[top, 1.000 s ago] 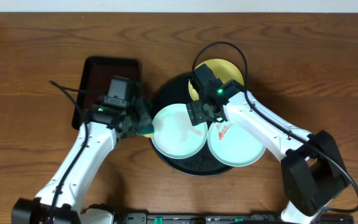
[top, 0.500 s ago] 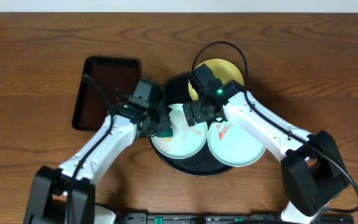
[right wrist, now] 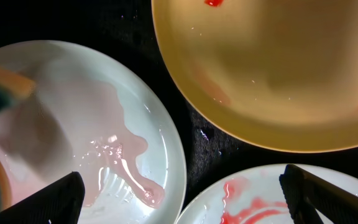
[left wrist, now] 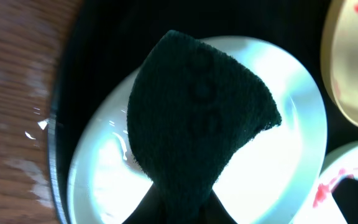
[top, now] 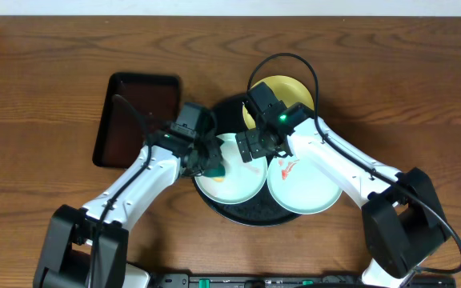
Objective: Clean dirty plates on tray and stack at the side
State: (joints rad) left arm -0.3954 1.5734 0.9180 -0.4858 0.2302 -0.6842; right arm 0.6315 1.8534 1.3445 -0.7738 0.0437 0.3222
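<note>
The round black tray point(top: 250, 213) holds three plates. The left mint plate point(top: 238, 182) carries a watery pink film point(right wrist: 114, 146). The right mint plate point(top: 310, 192) has a red smear point(right wrist: 244, 208). The pale yellow plate point(top: 293, 90) lies at the back, with a red spot point(right wrist: 213, 2). My left gripper point(top: 211, 166) is shut on a dark green sponge point(left wrist: 197, 118), which it presses onto the left mint plate point(left wrist: 294, 143). My right gripper point(top: 253, 149) is open and empty above the gap between the two mint plates point(right wrist: 182, 199).
A rectangular dark brown tray point(top: 134, 112) lies left of the black tray. The right arm's black cable point(top: 286, 58) loops over the yellow plate. Bare wooden table point(top: 46, 72) surrounds the trays.
My left gripper has moved right with the sponge, from the black tray's left rim onto the left mint plate. The right gripper has hardly moved.
</note>
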